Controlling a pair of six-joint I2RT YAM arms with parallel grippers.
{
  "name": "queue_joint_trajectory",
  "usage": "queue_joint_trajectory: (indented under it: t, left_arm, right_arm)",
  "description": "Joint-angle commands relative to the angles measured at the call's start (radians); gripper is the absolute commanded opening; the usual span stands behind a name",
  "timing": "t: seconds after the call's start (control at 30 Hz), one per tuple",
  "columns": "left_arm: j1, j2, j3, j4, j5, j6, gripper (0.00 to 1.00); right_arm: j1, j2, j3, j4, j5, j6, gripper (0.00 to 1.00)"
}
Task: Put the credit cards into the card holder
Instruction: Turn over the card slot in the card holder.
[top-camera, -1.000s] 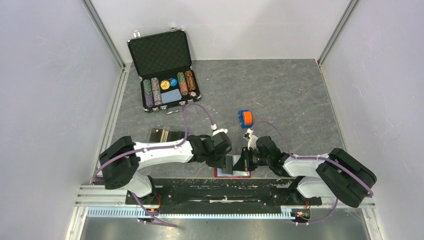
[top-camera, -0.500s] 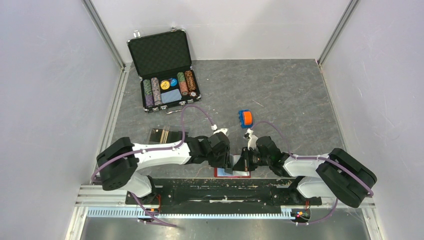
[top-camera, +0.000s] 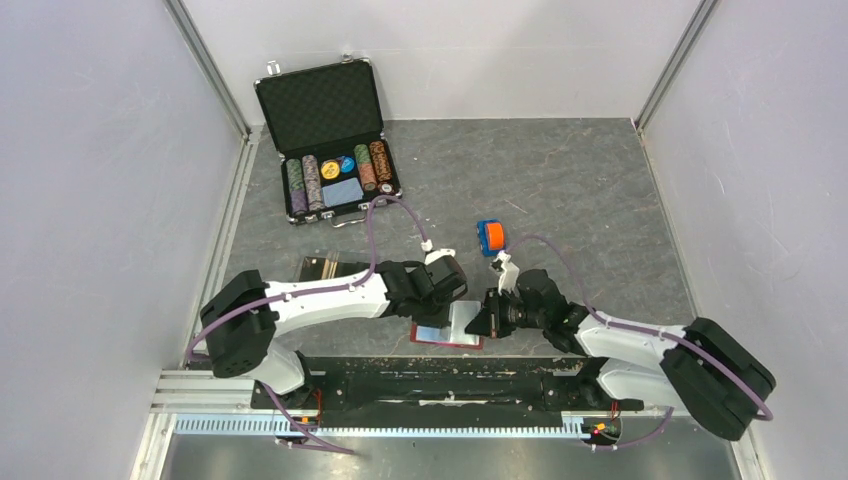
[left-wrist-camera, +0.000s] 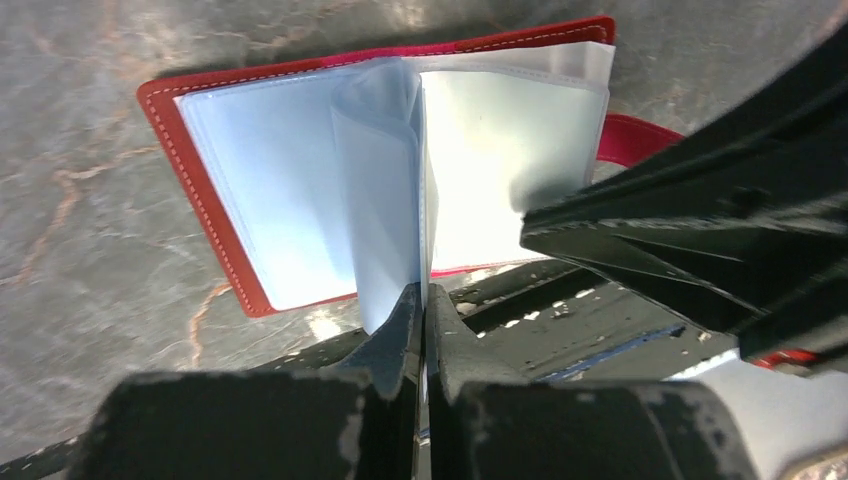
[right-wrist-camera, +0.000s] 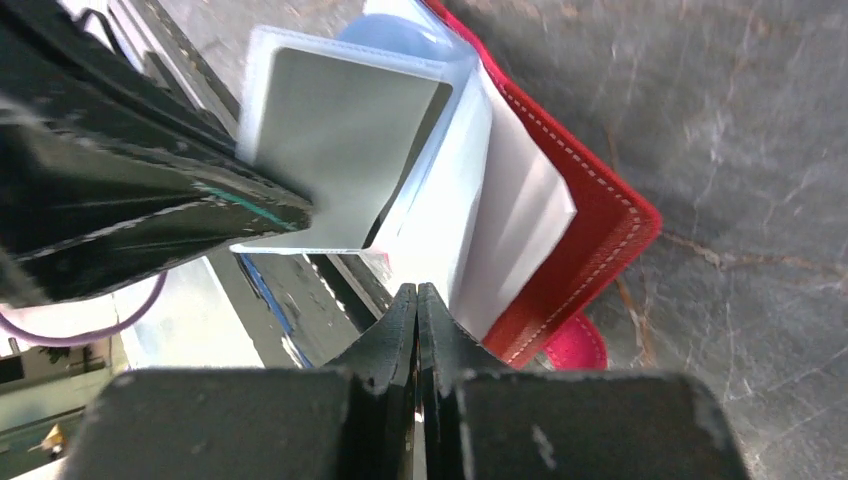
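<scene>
A red fold-open card holder (top-camera: 425, 335) lies open on the table's near edge, its clear plastic sleeves fanned upward (left-wrist-camera: 300, 200). My left gripper (left-wrist-camera: 421, 295) is shut on the lower edge of one upright sleeve (left-wrist-camera: 385, 220). From the other side, my right gripper (right-wrist-camera: 416, 292) is shut on the edge of a neighbouring sleeve (right-wrist-camera: 470, 190). The red cover (right-wrist-camera: 590, 260) and its snap tab (right-wrist-camera: 575, 345) show beside the right fingers. Flat gold-striped credit cards (top-camera: 322, 270) lie on the table behind the left arm, apart from both grippers.
An open black briefcase (top-camera: 320, 105) with rows of poker chips and a pale blue card stands at the back left. A small blue-and-orange object (top-camera: 490, 236) sits behind the grippers. The black mounting rail (top-camera: 440, 375) runs just in front of the card holder.
The left gripper has closed on a sleeve. The card holder has shifted a little left and away from the rail.
</scene>
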Motion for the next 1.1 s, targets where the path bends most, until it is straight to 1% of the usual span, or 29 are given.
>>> queue_joint_trajectory:
  t: [0.0,0.03,0.13,0.17,0.2,0.27,0.4,0.5,0.6,0.73,0.8,0.87,0.97,1.07]
  left_arm:
    - [0.01,0.018,0.079,-0.141,-0.072,0.064,0.03]
    - [0.01,0.032,0.086,-0.136,-0.051,0.065,0.06]
    - [0.008,0.084,0.105,-0.087,0.018,0.063,0.43]
    - [0.01,0.099,0.111,-0.066,0.04,0.059,0.49]
    - [0.008,0.11,0.118,-0.05,0.052,0.055,0.52]
    - [0.005,0.13,0.136,-0.023,0.075,0.05,0.55]
    - [0.001,0.168,0.164,0.035,0.142,0.045,0.55]
    - [-0.002,0.187,0.152,0.128,0.212,0.021,0.56]
    - [-0.003,0.202,0.143,0.178,0.24,0.003,0.59]
    - [-0.002,0.174,0.115,0.239,0.266,0.008,0.63]
    - [0.005,0.143,0.09,0.289,0.288,0.008,0.67]
    - [0.019,0.108,0.051,0.365,0.328,-0.003,0.7]
    - [0.072,0.049,-0.044,0.536,0.426,-0.061,0.72]
    - [0.156,-0.011,-0.18,0.769,0.53,-0.151,0.73]
  right_arm:
    - [-0.004,-0.097,0.06,-0.028,0.065,-0.026,0.0]
    - [-0.006,-0.118,0.067,-0.037,0.074,-0.023,0.0]
    - [-0.02,-0.166,0.084,-0.079,0.105,-0.033,0.0]
    - [-0.027,-0.178,0.089,-0.097,0.111,-0.039,0.0]
    - [-0.033,-0.187,0.094,-0.113,0.116,-0.046,0.0]
    - [-0.045,-0.204,0.101,-0.154,0.128,-0.063,0.0]
    - [-0.073,-0.228,0.106,-0.216,0.152,-0.089,0.0]
    - [-0.091,-0.244,0.113,-0.252,0.165,-0.105,0.0]
    - [-0.101,-0.254,0.122,-0.274,0.172,-0.117,0.0]
    - [-0.104,-0.253,0.135,-0.293,0.173,-0.134,0.0]
    - [-0.104,-0.249,0.137,-0.292,0.169,-0.137,0.0]
    - [-0.103,-0.241,0.14,-0.286,0.156,-0.142,0.0]
    - [-0.104,-0.226,0.147,-0.267,0.12,-0.152,0.0]
    - [-0.104,-0.202,0.15,-0.233,0.069,-0.154,0.0]
